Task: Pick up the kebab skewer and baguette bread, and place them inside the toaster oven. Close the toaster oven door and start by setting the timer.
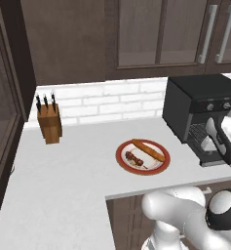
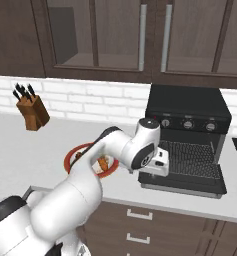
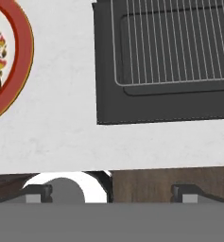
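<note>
We are seeing the kebab skewer (image 1: 134, 158) and the baguette bread (image 1: 148, 150) lying side by side on a red-rimmed plate (image 1: 122, 161) on the white counter (image 1: 63, 171). To its right the toaster oven (image 2: 187, 107) is standing with its toaster oven door (image 3: 132, 101) dropped flat, wire rack (image 3: 175, 42) showing. Our gripper (image 3: 111, 193) is hovering over the counter beside the door, fingers spread wide and holding nothing. A knife block (image 1: 49, 122) is sitting far left

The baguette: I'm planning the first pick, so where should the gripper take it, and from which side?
Probably at mid-length, from straight above. The baguette lies flat and diagonal across the plate, so the open gripper should close across its narrow width. The skewer lies close beside it, so keep the fingers clear of that.
</note>
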Available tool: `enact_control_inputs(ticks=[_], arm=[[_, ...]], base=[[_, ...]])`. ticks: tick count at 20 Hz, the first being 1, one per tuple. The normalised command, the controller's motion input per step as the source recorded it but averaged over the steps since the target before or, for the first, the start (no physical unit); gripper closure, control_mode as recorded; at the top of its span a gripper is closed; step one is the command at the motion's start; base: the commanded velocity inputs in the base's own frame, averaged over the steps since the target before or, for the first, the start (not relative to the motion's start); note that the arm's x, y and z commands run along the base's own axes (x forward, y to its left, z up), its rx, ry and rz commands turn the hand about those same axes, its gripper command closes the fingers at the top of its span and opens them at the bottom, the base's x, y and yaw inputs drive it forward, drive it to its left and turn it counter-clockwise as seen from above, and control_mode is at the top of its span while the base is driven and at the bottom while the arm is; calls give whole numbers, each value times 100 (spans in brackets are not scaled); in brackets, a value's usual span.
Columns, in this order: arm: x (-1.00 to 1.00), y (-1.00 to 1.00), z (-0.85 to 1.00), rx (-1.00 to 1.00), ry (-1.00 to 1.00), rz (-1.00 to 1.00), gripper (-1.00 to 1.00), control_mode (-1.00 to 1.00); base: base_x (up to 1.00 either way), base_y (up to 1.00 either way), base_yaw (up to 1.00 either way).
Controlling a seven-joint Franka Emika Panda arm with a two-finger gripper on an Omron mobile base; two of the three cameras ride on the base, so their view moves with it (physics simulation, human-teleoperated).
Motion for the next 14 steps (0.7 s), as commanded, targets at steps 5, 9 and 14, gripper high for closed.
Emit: enact_control_inputs(ticks=[5,9,14], arm=[[11,61,0,0,0,2,-100,-100],[0,34,0,-5,6,0,-100,-100],[16,45,0,-9,1,4,-100,-100]], base=[[0,0,0],[0,0,0],[0,0,0]])
